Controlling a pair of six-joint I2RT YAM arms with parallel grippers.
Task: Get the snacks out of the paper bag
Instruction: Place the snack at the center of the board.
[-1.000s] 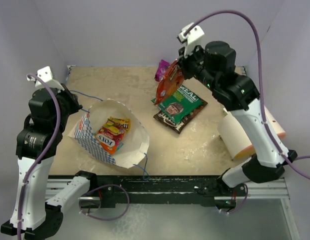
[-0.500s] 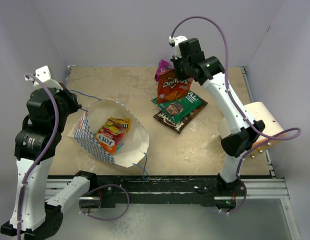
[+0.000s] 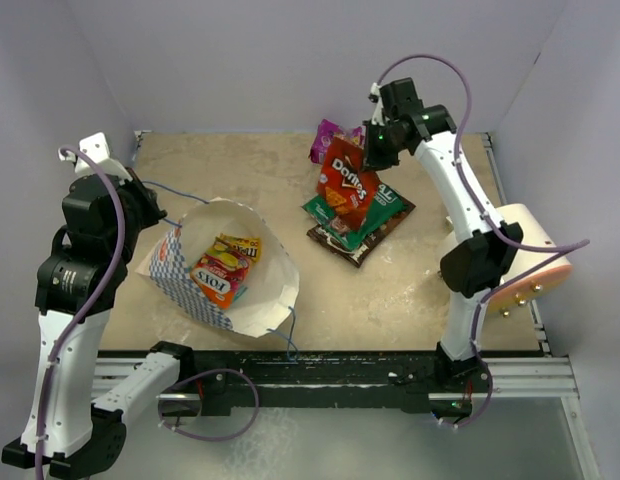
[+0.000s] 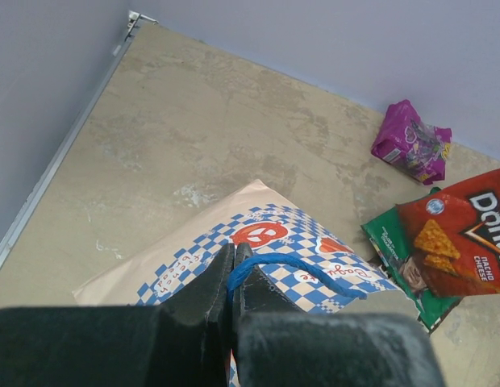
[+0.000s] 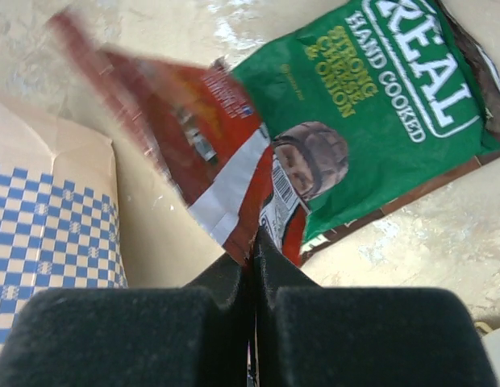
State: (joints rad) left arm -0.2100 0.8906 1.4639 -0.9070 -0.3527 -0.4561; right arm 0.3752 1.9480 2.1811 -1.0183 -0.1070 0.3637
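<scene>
The paper bag (image 3: 265,295) lies open on its side at the left, and inside it show an orange-red packet (image 3: 214,280) and a yellow packet (image 3: 239,246). My left gripper (image 3: 156,212) is shut on the bag's blue string handle (image 4: 292,263), just above the checkered band (image 4: 270,242). My right gripper (image 3: 375,150) is shut on the top edge of a red-orange Doritos packet (image 3: 348,186), which hangs tilted over a green packet (image 3: 382,212) and a dark brown pouch (image 3: 338,241). A magenta packet (image 3: 325,138) lies behind them. The right wrist view shows the red packet (image 5: 193,137) blurred.
A large cream-peach cylinder (image 3: 515,255) lies at the right edge beside the right arm. The table's back wall and left rail (image 4: 48,177) bound the space. The bag's second blue handle (image 3: 290,335) trails toward the front rail.
The right arm has swung round and stretched out. The red-orange packet in it turned face-up and dropped well down toward the green packet. The left arm and the bag have not moved.
</scene>
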